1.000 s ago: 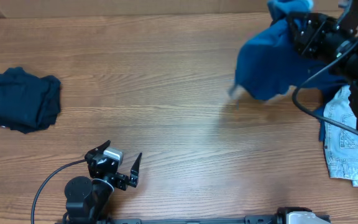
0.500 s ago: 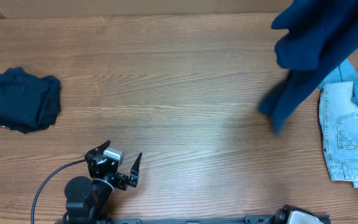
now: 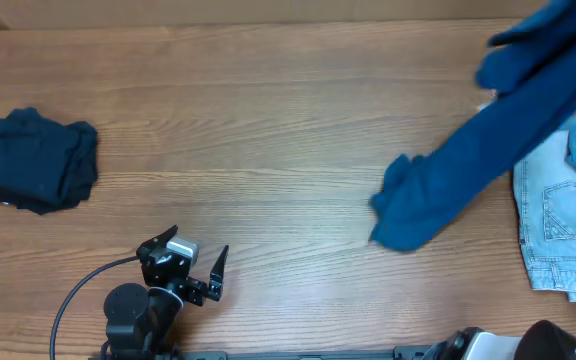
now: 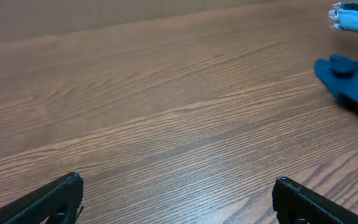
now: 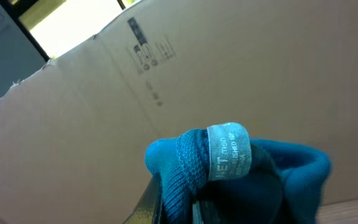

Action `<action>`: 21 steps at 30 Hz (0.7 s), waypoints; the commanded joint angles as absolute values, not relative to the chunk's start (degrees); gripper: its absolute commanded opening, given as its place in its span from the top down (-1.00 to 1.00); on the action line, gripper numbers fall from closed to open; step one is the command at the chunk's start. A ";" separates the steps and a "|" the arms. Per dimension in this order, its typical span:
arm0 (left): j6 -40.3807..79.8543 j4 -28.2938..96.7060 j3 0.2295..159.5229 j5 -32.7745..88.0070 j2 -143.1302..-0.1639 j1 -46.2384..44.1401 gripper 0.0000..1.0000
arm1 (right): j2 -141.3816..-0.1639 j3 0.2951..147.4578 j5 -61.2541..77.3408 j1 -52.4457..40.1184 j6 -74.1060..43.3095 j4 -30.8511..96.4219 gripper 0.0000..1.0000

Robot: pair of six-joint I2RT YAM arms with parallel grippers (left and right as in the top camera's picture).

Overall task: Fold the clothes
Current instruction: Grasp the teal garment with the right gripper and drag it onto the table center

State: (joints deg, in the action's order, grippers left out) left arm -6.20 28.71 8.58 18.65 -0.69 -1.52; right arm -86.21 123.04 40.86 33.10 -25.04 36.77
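Observation:
The mid-blue knit garment [image 3: 468,160] hangs in a long diagonal from the top right corner down to a bunched end on the table. My right gripper [image 5: 188,202] is shut on a fold of it beside the white label [image 5: 229,152]; in the overhead view that gripper is out of sight. The garment's low end [image 4: 353,87] shows at the right of the left wrist view. My left gripper [image 3: 196,252] rests near the front edge, open and empty, its fingers [image 4: 55,199] wide apart over bare wood. A dark navy garment [image 3: 33,160] lies folded at the far left.
Pale blue frayed denim [image 3: 553,230] lies at the right edge, partly under the hanging knit, and its frayed edge [image 4: 353,15] shows in the left wrist view. A cardboard wall [image 5: 135,93] stands behind the table. A black cable [image 3: 78,290] runs from the left arm.
The blue knit has been lifted and stretched out, and its lower end now trails further left and nearer the front. The right gripper has left the overhead view. The left arm has not moved.

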 commanded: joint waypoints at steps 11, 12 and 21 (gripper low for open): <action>-6.66 28.67 8.08 18.44 -0.25 -1.87 -1.00 | -92.82 124.20 62.15 10.31 -29.47 39.03 0.92; -6.66 28.67 8.08 18.46 -0.25 -1.87 -1.00 | -94.04 124.20 60.38 7.44 -28.05 42.28 0.92; -6.66 28.67 8.08 18.46 -0.25 -1.87 -1.00 | -105.30 124.14 25.08 -18.15 -16.23 62.65 0.92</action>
